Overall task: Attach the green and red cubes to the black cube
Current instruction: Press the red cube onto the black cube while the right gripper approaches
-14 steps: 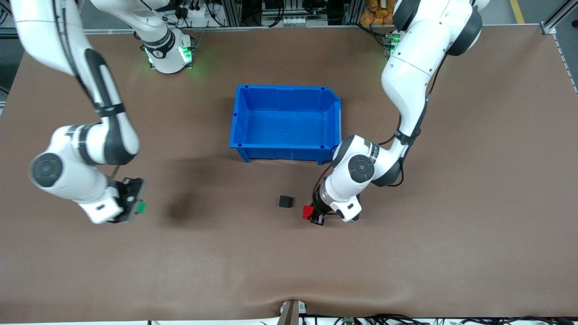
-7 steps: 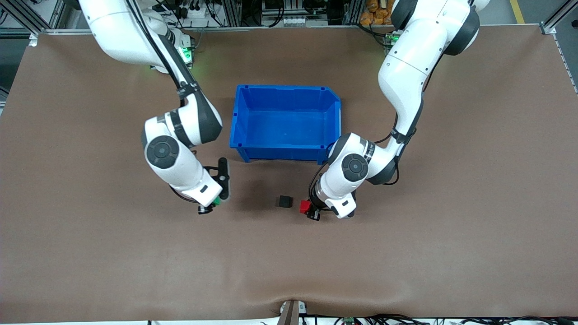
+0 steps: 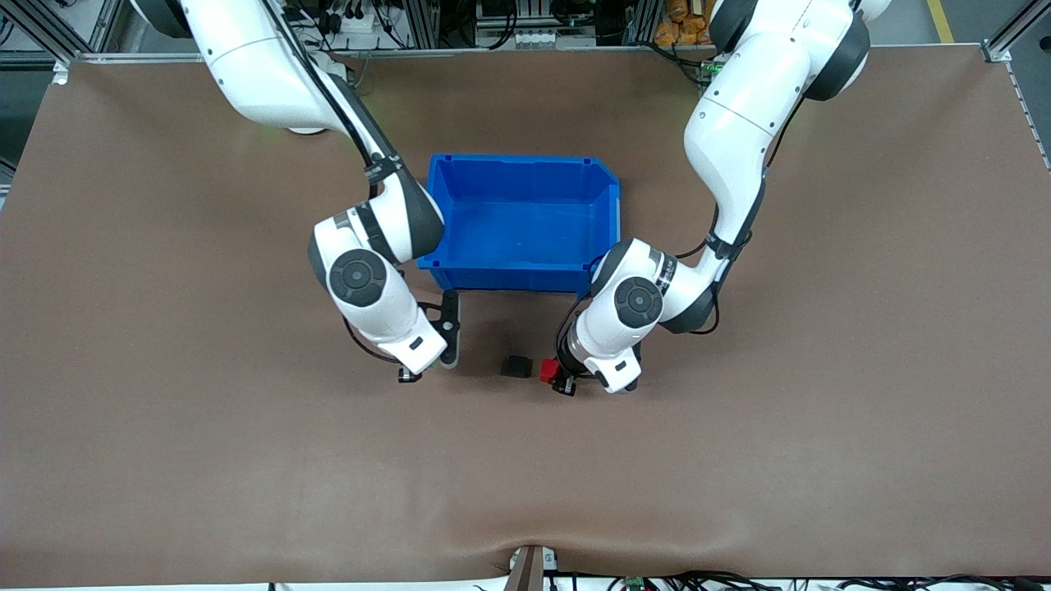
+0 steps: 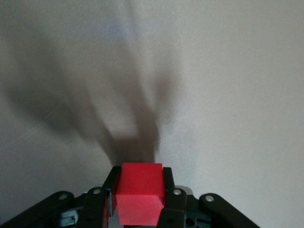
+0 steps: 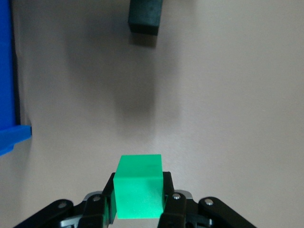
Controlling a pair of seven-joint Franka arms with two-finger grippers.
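We see the left gripper (image 3: 552, 377) clamped on the red cube (image 3: 547, 371) just beside the black cube (image 3: 516, 366), while the right gripper (image 5: 137, 209) clamps the green cube (image 5: 138, 186), bare surface (image 3: 246, 460) separating it from the black cube, the blue bin (image 3: 525, 279) edge nearby.

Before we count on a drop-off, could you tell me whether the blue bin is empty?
Empty: the front view shows only the bare floor inside the blue bin.
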